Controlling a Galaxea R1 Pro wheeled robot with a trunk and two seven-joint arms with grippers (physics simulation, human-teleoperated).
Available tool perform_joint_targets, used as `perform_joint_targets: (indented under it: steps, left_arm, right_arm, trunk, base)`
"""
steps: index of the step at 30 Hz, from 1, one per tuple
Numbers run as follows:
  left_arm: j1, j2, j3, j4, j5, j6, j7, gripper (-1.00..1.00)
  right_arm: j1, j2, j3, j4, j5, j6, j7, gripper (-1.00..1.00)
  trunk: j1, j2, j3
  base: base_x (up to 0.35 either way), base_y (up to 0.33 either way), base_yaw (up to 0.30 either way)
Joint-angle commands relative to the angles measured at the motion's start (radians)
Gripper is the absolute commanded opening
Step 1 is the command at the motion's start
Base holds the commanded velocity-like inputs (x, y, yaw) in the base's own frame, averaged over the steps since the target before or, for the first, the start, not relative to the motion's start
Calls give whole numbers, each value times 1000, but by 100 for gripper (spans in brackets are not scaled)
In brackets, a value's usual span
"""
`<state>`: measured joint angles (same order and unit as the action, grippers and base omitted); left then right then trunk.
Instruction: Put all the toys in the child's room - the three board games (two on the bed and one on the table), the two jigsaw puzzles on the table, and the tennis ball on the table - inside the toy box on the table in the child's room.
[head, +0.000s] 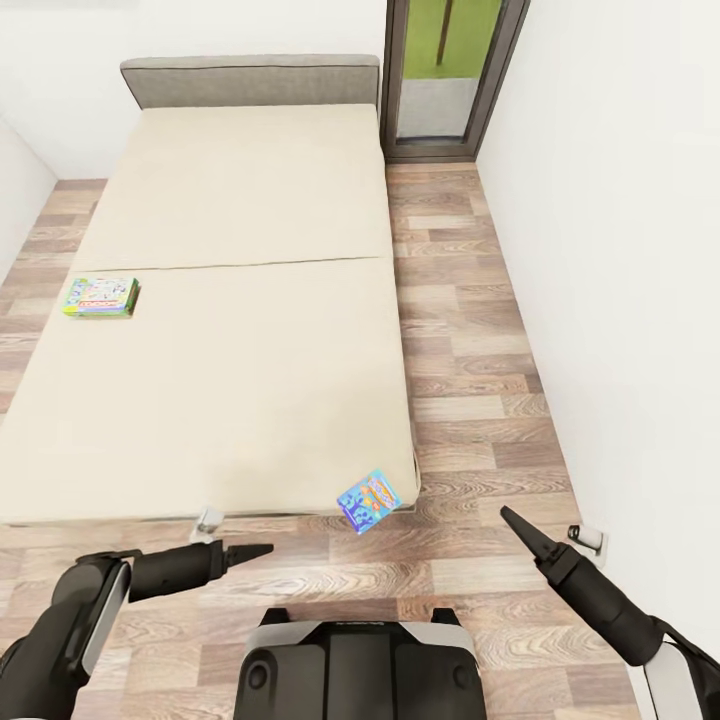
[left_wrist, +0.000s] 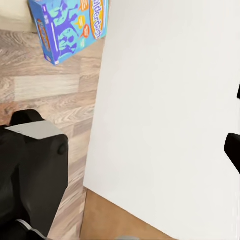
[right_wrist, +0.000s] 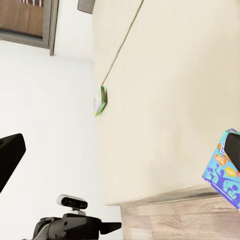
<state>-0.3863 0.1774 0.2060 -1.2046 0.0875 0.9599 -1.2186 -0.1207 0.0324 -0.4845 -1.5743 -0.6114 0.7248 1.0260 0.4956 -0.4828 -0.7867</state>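
Board games: green one (head: 101, 297) lies at bed (head: 240, 300) left edge, blue one (head: 367, 502) tipped off the foot corner. Left gripper (head: 250, 551) and right gripper (head: 515, 524) look open, empty. I'm approaching; next, reach for blue box.

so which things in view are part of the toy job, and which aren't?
Job:
- green-white board game on the bed, near its left edge
- blue board game at the bed's near right corner, tilted over the edge
- left gripper and right gripper, both empty

Not job:
- glazed door
- wood floor
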Motion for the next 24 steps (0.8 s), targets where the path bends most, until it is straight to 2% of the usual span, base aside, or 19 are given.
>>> perform_joint_targets:
  steps: [1,8,15,24]
  left_arm:
    - [0,0,0,5,4,7,-1,100]
    - [0,-4,4,38,6,6,0,100]
    - [0,-42,8,65,3,-2,11,100]
    - [0,-56,10,70,5,-7,64,100]
  right_arm:
    - [-1,1,-2,1,-3,6,3,100]
    - [-1,2,-2,13,-3,5,20,100]
    - [-1,0,-3,30,-3,4,25,100]
    - [-1,3,-2,38,0,3,26,100]
  trunk:
    - [0,-1,-1]
    - [0,-1,-1]
    - [0,-1,-1]
    - [0,-1,-1]
  base:
    - [0,0,0]
    - [0,0,0]
    - [0,0,0]
    - [0,0,0]
